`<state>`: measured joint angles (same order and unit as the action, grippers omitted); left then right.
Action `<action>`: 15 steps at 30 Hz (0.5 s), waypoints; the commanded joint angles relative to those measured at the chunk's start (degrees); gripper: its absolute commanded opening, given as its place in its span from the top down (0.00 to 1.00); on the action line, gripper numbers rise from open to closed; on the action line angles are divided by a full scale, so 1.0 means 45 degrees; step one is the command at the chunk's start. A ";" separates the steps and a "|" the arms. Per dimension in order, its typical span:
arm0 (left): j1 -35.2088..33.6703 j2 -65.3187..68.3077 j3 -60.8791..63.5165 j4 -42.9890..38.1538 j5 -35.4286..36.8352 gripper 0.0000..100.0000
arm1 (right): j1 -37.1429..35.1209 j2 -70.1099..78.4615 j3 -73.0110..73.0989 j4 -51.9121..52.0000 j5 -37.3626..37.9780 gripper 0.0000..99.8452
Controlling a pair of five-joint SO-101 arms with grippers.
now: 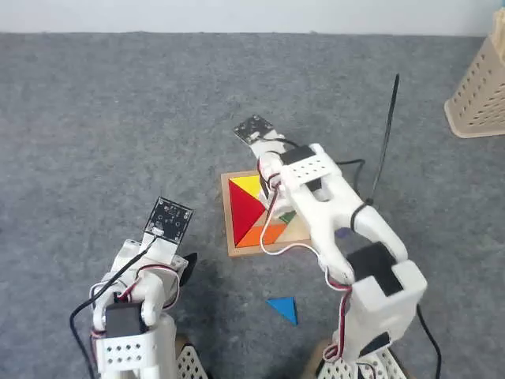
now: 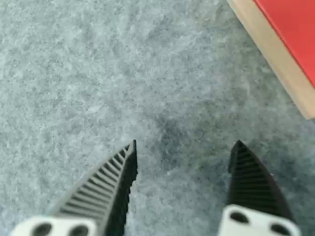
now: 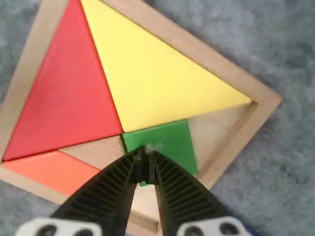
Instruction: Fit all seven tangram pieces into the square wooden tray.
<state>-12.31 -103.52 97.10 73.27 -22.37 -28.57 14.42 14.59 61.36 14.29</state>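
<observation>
**Asker:** What are you holding?

**Arm:** My right gripper (image 3: pixel 145 153) is drawn in narrow. Its jaws are closed over the green square (image 3: pixel 167 140) with barely a slit between them.

**Asker:** Where is that square?

**Arm:** It is inside the wooden tray (image 3: pixel 266 105). The side away from my fingers touches the yellow triangle (image 3: pixel 152 73). The red triangle (image 3: pixel 64 98) lies flush along the yellow one, edge to edge. The orange piece (image 3: pixel 49 169) runs along the rim beside the red.

**Asker:** Is there any room left in the tray?

**Arm:** There is bare wood between the green square and the rim at one corner. A small wedge of wood also shows where red, orange and green come close. More floor shows under my fingers.

**Asker:** What about outside the rim?

**Arm:** The blue triangle (image 1: pixel 284 308) lies flat on the grey carpet (image 1: pixel 118 118). It is apart from the tray, on the side towards my bases, and nearer my right arm.

**Asker:** And your other gripper?

**Arm:** My left gripper (image 2: pixel 186 146) is spread wide with nothing between the jaws. It hangs over plain carpet, just off a tray corner where the red triangle meets the rim.

**Asker:** Is anything crowding you?

**Arm:** A slatted beige container (image 1: pixel 481 87) stands at the far right edge, well apart from the tray
</observation>
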 commanded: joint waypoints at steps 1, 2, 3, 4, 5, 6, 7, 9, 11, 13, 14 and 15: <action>0.0039 -0.0195 -0.0107 0.0059 -0.0059 0.72 | -0.0303 -0.0381 -0.1211 0.1143 -0.0039 0.99; 0.0039 -0.0195 -0.0107 0.0059 -0.0059 0.72 | -0.0283 -0.0733 -0.1270 0.1358 -0.0313 0.99; 0.0039 -0.0195 -0.0107 0.0059 -0.0059 0.72 | -0.0264 -0.1143 -0.1270 0.1514 -0.0508 0.99; 0.0039 -0.0195 -0.0107 0.0059 -0.0059 0.72 | -0.0264 -0.1592 -0.1211 0.1690 -0.0625 0.99; 0.0039 -0.0195 -0.0107 0.0059 -0.0059 0.72 | -0.0264 -0.2081 -0.1055 0.1885 -0.0645 0.99; 0.0039 -0.0195 -0.0107 0.0059 -0.0059 0.72 | -0.0283 -0.2589 -0.0860 0.2061 -0.0645 0.99; 0.0039 -0.0195 -0.0107 0.0059 -0.0059 0.72 | -0.0322 -0.3116 -0.0586 0.2237 -0.0645 0.99; 0.0039 -0.0195 -0.0107 0.0059 -0.0059 0.72 | -0.0342 -0.4210 0.0098 0.2530 -0.0567 0.99; 0.0039 -0.0195 -0.0107 0.0059 -0.0059 0.72 | -0.0342 -0.5265 0.0957 0.2901 0.0117 0.99; 0.0039 -0.0195 -0.0107 0.0059 -0.0059 0.72 | -0.0361 -0.6242 0.1973 0.3136 0.1074 0.99; 0.0039 -0.0195 -0.0107 0.0059 -0.0059 0.72 | -0.0479 -0.6730 0.2579 0.3155 0.1582 0.99; 0.0039 -0.0195 -0.0107 0.0059 -0.0059 0.72 | -0.0654 -0.7179 0.3223 0.3136 0.2071 0.99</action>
<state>-12.31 -103.52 97.10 73.27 -22.37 -29.63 -9.49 24.09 74.20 17.63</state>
